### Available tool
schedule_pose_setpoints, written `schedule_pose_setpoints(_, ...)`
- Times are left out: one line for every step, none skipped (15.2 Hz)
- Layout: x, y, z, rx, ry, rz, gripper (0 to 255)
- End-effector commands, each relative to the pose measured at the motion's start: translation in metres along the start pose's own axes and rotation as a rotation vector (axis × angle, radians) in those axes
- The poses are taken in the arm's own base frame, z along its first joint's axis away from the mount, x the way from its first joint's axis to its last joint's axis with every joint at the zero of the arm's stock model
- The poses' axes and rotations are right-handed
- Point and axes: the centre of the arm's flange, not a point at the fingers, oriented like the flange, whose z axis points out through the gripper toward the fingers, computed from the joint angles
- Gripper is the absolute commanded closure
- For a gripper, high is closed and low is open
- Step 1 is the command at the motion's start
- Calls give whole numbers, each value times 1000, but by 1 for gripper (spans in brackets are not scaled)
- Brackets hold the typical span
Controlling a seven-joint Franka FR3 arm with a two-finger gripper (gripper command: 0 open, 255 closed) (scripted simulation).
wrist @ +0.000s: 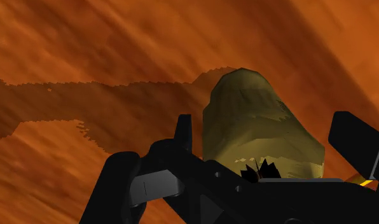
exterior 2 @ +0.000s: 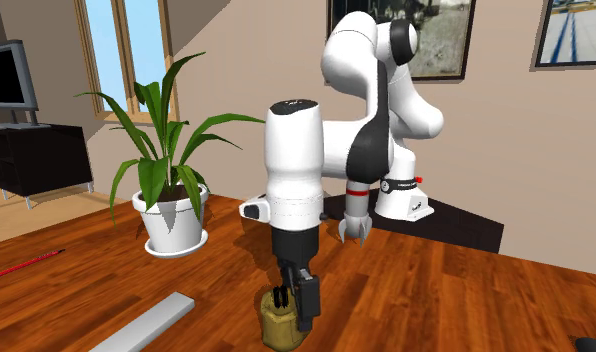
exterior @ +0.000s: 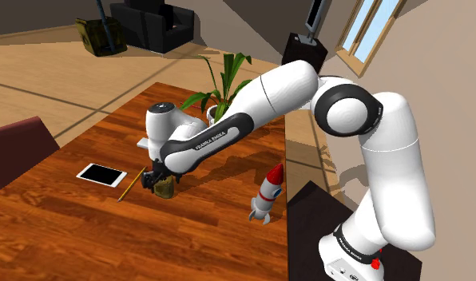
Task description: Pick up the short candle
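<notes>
The arm is working the grasp step: the jaws are standing apart astride the olive short candle (wrist: 258,127) on the wooden table (exterior: 69,231), and neither side seems to be touching it yet. Next, I judge, they are needing to squeeze squarely, then lift. At ten o'clock from the candle in the second exterior view, a white pot (exterior 2: 174,228) is holding a leafy plant (exterior 2: 166,150).

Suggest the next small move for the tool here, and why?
Probably close the tool: its fingers stand apart on either side of the olive candle, neither seeming to touch it yet, and the candle rests on the wooden table.
</notes>
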Motion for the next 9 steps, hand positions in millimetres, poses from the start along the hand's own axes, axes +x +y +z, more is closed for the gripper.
schedule_pose_setpoints(0, 0, 7, 0, 0, 0, 0)
schedule_pose_setpoints(0, 0, 7, 0, 0, 0, 0)
schedule_pose_setpoints(0, 0, 6, 0, 0, 0, 255)
schedule_pose_setpoints(0, 0, 6, 0, 0, 0, 255)
schedule_pose_setpoints(0, 0, 6, 0, 0, 0, 255)
schedule_pose_setpoints(0, 0, 6, 0, 0, 0, 255)
schedule_pose_setpoints(0, 0, 6, 0, 0, 0, 255)
schedule_pose_setpoints(0, 1, 6, 0, 0, 0, 255)
schedule_pose_setpoints(0, 1, 6, 0, 0, 0, 255)
